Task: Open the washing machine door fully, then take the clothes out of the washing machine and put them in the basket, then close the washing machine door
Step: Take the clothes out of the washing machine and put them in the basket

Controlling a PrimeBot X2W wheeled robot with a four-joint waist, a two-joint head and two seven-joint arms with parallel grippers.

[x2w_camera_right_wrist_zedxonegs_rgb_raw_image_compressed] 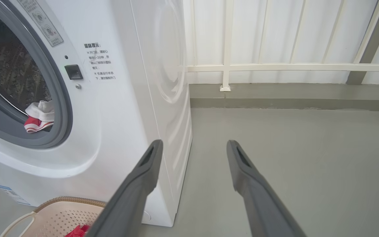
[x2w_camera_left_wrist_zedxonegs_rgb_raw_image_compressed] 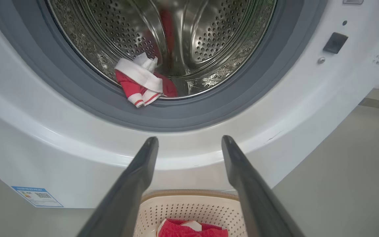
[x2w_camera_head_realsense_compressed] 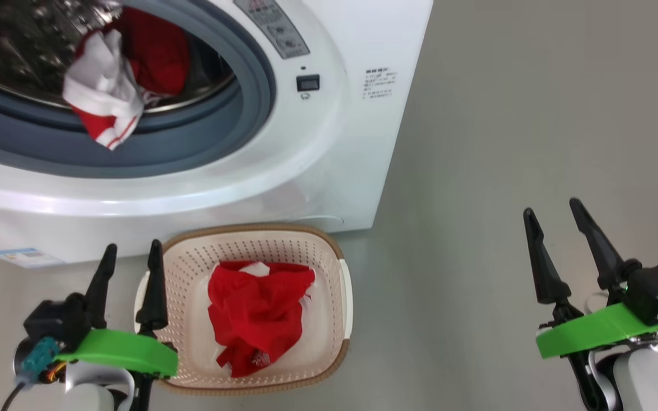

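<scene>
The red-and-white garment [x2w_camera_head_realsense_compressed: 106, 97] droops over the grey rubber ring [x2w_camera_head_realsense_compressed: 192, 145] at the mouth of the drum [x2w_camera_left_wrist_zedxonegs_rgb_raw_image_compressed: 209, 39], up and ahead of the left gripper [x2w_camera_head_realsense_compressed: 133, 245]. That gripper's fingers are spread wide and hold nothing. A red garment [x2w_camera_head_realsense_compressed: 257, 314] lies in the basket [x2w_camera_head_realsense_compressed: 283, 229], just beside its inner finger. The right gripper [x2w_camera_head_realsense_compressed: 552, 206], also spread and empty, hovers well off to the side above the floor [x2w_camera_head_realsense_compressed: 506, 114].

The next fetch likely falls to the left gripper. It should reach up and forward, straddle the thick bunched fold rather than the thin trim, clamp firmly, and lift clear of the ring before drawing back.
</scene>
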